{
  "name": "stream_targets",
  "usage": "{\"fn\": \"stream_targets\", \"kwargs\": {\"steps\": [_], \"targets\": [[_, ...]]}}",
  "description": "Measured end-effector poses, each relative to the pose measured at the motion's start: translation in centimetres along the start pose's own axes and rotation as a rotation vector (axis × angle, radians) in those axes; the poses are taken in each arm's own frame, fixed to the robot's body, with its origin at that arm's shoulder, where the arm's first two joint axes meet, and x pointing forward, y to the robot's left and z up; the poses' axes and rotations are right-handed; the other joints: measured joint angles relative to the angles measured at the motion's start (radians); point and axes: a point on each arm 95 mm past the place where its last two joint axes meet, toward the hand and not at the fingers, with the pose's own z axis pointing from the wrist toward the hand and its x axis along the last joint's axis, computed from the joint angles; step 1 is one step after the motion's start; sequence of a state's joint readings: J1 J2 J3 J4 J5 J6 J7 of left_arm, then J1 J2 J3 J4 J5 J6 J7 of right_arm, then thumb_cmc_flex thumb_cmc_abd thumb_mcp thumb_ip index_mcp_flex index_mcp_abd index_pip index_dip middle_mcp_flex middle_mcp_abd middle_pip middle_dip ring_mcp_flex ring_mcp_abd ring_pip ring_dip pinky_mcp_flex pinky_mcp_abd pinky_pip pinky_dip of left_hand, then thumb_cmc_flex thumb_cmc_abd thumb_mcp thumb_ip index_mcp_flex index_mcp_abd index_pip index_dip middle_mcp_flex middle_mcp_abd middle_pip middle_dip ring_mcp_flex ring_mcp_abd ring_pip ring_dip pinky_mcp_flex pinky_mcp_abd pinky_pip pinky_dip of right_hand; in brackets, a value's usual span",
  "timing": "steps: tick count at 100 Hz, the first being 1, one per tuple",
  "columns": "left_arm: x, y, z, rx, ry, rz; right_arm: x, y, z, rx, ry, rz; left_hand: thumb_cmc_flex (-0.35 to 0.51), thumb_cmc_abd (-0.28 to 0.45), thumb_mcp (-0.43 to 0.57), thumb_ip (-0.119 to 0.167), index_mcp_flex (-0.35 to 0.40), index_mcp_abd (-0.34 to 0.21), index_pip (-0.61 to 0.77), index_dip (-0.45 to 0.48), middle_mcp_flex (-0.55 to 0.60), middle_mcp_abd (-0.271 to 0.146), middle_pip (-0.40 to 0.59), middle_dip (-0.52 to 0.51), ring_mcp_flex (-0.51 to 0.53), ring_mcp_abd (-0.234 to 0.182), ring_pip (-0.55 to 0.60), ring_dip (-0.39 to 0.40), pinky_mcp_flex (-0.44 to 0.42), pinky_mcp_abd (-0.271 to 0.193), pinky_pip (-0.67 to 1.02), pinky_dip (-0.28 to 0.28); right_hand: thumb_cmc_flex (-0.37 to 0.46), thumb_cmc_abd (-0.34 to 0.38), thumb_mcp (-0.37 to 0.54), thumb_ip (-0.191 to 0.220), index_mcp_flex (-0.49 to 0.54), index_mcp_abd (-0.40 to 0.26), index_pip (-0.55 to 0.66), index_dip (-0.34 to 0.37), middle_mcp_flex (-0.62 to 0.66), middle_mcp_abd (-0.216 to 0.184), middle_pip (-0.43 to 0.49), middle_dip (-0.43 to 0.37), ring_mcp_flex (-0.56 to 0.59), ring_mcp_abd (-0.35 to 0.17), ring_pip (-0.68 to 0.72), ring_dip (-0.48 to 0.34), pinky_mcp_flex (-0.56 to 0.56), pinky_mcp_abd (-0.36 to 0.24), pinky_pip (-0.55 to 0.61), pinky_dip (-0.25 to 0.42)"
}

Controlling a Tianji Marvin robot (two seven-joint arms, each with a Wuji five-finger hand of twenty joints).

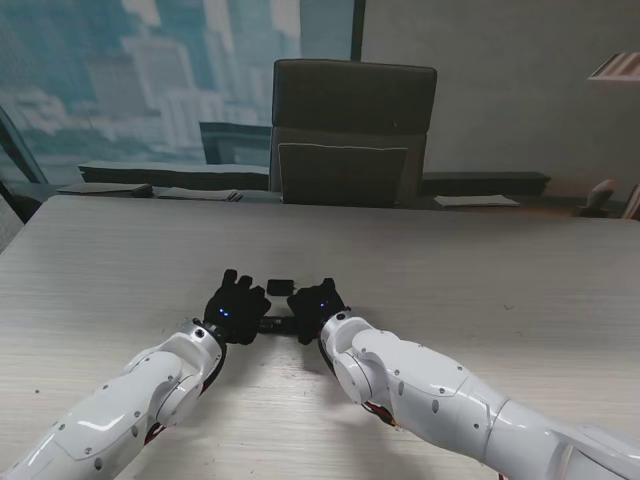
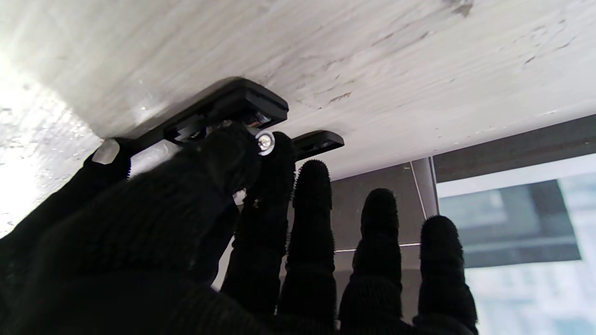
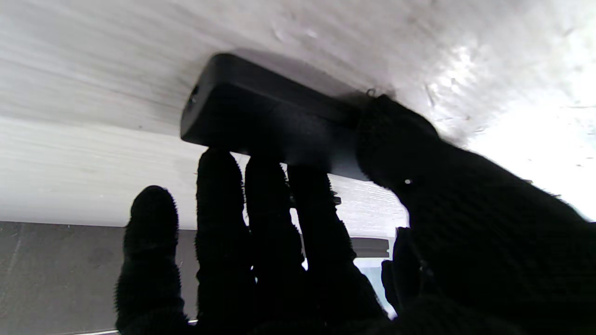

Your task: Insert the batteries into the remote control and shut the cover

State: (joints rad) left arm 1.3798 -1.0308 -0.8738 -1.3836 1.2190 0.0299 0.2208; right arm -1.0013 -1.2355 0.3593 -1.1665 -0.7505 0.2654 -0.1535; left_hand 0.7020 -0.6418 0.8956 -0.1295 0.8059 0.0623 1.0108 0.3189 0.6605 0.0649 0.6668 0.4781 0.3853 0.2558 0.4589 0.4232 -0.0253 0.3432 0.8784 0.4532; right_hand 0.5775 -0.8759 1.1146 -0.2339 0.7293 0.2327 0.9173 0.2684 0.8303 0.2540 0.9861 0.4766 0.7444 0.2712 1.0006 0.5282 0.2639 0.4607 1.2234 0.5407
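both white arms reach in from the near table edge and meet at the remote control (image 1: pixel 275 323), which lies flat on the pale wooden table (image 1: pixel 480 280). left hand (image 1: pixel 234 306) pinches a battery (image 2: pixel 264 141) between thumb and forefinger, its metal end showing right at the remote's open compartment; its other fingers (image 2: pixel 379 218) stretch out loose. right hand (image 1: pixel 318 302) grasps the remote, thumb on one long side and three fingers on the other, pinning it to the table. battery cover (image 1: pixel 280 287) rests on the table just beyond the remote, apart from both hands. far past the remote stands a dark chair (image 1: pixel 352 130).
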Motion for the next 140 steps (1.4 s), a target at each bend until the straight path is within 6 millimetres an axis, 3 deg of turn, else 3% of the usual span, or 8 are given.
{"fn": "stream_targets", "kwargs": {"steps": [112,140], "targets": [[1.2,0.2,0.5,-0.011,0.005,-0.008,0.0,-0.1,0.2,-0.007,-0.006,0.011,0.0,-0.01,0.008,0.0,-0.002,0.0,0.018,0.008,0.0,-0.001,0.0,0.0,0.0,0.0,0.0,0.0,0.0,0.0,0.0,0.0,-0.001,-0.001,-0.01,-0.009,0.0,0.0,0.038,0.0,0.0,-0.008,0.0,0.0,0.0,-0.001,0.0,0.0,0.0,0.0,0.0,0.0],[1.2,0.2,0.6,-0.016,-0.007,0.002,0.0,-0.1,0.1,-0.008,-0.007,0.015,0.0,-0.001,0.018,0.0,-0.033,-0.011,0.019,0.016,-0.022,-0.001,0.0,0.0,0.0,0.0,0.0,0.0,0.0,0.0,0.0,0.0,-0.001,-0.001,-0.011,-0.009,0.0,0.0,0.038,0.0,0.0,-0.008,0.0,0.0,0.0,-0.001,0.0,0.0,0.0,0.0,0.0,0.0]]}}
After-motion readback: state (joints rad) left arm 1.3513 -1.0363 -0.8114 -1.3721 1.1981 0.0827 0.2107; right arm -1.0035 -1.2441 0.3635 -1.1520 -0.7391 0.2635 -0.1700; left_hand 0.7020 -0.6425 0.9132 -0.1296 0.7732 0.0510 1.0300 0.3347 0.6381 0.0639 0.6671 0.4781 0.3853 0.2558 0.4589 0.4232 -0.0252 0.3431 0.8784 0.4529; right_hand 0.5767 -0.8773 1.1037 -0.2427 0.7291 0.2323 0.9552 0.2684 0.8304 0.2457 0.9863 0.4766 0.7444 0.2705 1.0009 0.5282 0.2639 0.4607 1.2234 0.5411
